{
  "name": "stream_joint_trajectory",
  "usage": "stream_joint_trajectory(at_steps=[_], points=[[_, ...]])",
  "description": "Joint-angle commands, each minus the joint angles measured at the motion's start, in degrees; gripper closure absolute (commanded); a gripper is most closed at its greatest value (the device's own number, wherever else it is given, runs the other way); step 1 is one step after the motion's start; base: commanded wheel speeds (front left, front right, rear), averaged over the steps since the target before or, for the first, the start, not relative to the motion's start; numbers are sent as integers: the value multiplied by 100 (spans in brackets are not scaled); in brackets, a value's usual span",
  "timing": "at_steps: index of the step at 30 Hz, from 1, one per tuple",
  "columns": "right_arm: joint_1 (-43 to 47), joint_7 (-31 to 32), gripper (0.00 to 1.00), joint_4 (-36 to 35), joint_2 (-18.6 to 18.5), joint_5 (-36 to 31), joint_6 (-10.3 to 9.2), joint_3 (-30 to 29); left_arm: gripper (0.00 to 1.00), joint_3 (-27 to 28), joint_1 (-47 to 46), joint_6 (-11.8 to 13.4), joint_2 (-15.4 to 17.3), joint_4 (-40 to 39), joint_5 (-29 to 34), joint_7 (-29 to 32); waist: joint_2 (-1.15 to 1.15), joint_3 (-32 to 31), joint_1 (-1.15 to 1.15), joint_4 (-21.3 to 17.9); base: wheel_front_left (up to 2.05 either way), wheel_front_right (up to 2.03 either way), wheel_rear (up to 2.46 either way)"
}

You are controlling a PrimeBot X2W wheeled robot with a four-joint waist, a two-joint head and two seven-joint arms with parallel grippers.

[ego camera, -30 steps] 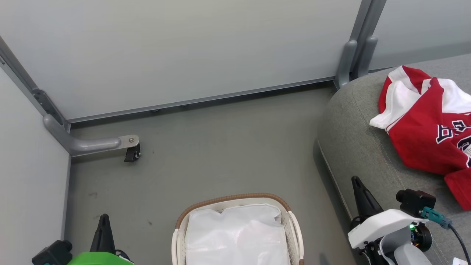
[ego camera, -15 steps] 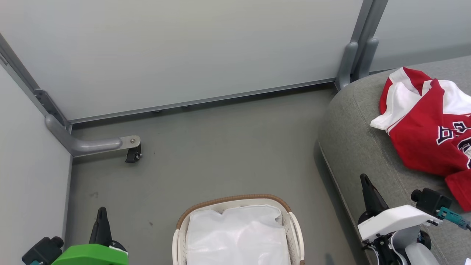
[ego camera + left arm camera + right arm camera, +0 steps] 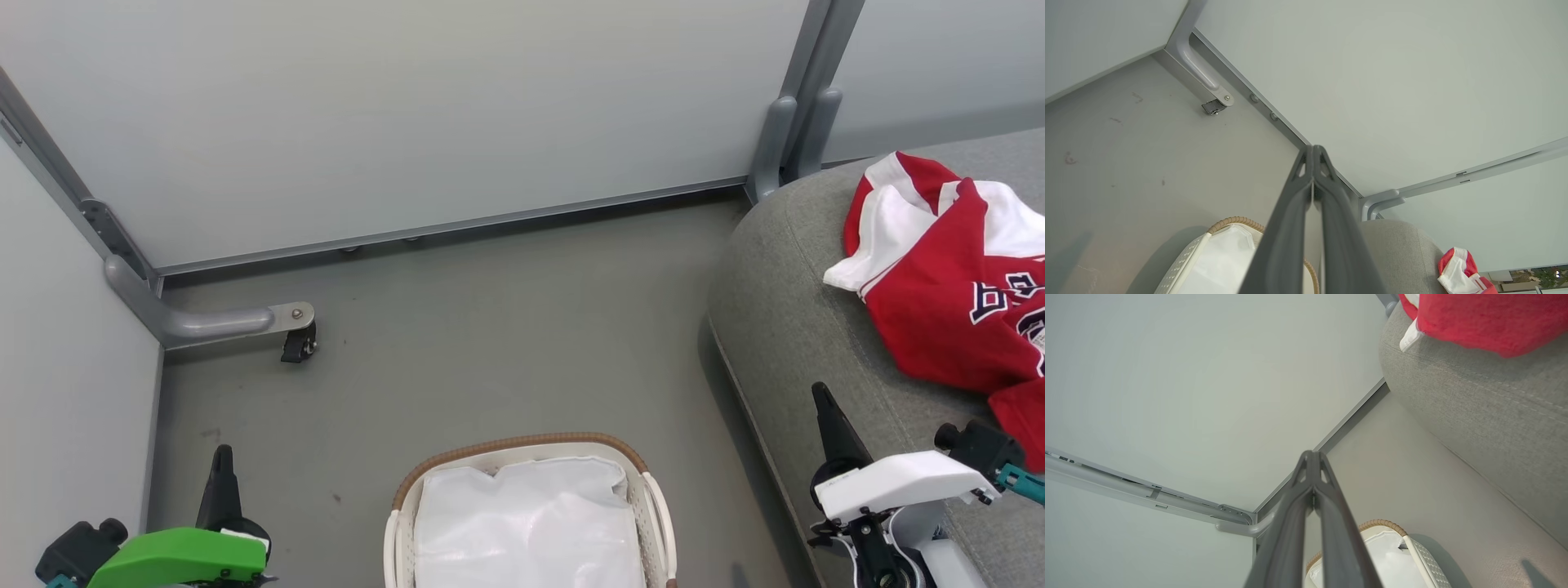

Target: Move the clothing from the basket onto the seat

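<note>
At 6 o'clock in the head view: basket (image 3: 506, 446), oval, white perforated wall, brown woven rim, standing on the grey floor (image 3: 490, 343). A glossy white liner sheet (image 3: 526, 523), crumpled, covers the interior that can be seen.

Seat (image 3: 784, 310) at 3 o'clock: grey fabric, rounded edge, stitched seam running along the front. The red-and-white jersey (image 3: 955, 302) lies on the seat top at 2 to 3 o'clock, well apart from the basket. Its navy white-edged lettering is partly cut by the frame edge. There is a red fold below it near 4 o'clock; whether it is the same garment or a second one, cannot tell.

Left tool (image 3: 222, 454) at 7 o'clock: green housing, dark fingers pointing to 12, over the floor on the basket's 9 o'clock side, apart from it. In the left wrist view the two fingers are pressed together to the tips. Closed, nothing between them.

Right tool (image 3: 819, 392) at 4 to 5 o'clock: white housing, fingers pointing to about 11, over the seat's front edge, between basket and jersey, touching neither. In the right wrist view the fingers meet along their length. Closed, empty. That view has red cloth on the seat at 1 o'clock and the basket rim at 6.

Background: pale partition panels (image 3: 408, 114) at 12 o'clock, a caster (image 3: 298, 347) on a grey bracket at 9.
</note>
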Motion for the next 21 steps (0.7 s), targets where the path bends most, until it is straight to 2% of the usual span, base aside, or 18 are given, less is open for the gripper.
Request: stream_joint_trajectory(at_steps=[1, 21], points=[[-17, 40, 100, -96, -44, 183, -3, -44, 100, 20, -145, -7, 38, -86, -157, 40, 0, -3, 0, 2, 0, 0, 0], [15, 363, 100, -231, -50, 1409, -4, -241, 100, 72, -275, -10, 46, -214, -1297, 363, 0, -43, 0, 33, 0, 0, 0]])
